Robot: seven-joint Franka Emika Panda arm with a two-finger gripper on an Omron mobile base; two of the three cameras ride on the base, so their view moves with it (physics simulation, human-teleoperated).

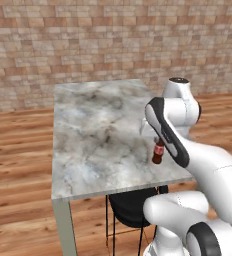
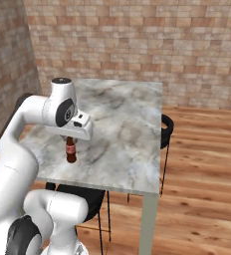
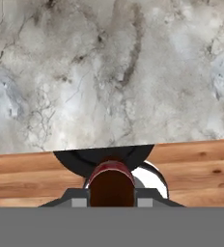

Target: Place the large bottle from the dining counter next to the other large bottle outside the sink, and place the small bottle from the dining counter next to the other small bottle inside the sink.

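Note:
The small bottle (image 1: 158, 153), brown glass with a red label, hangs upright in the air by the near edge of the dining counter (image 1: 95, 135). My gripper (image 2: 70, 140) comes down on it from above and is shut on its neck. In the right base view the small bottle (image 2: 70, 151) hangs under the hand, its base well above the level of the dining counter (image 2: 122, 134). The hand view looks down on the small bottle (image 3: 112, 185) between the fingertips of my gripper (image 3: 112, 198). The large bottle and the sink are out of view.
A black stool (image 1: 130, 204) stands under the counter's near edge, close to my base. Another black stool (image 2: 166, 127) is tucked in at the right side. A brick wall (image 1: 113, 40) runs behind the counter, with wooden floor (image 1: 18, 150) all around.

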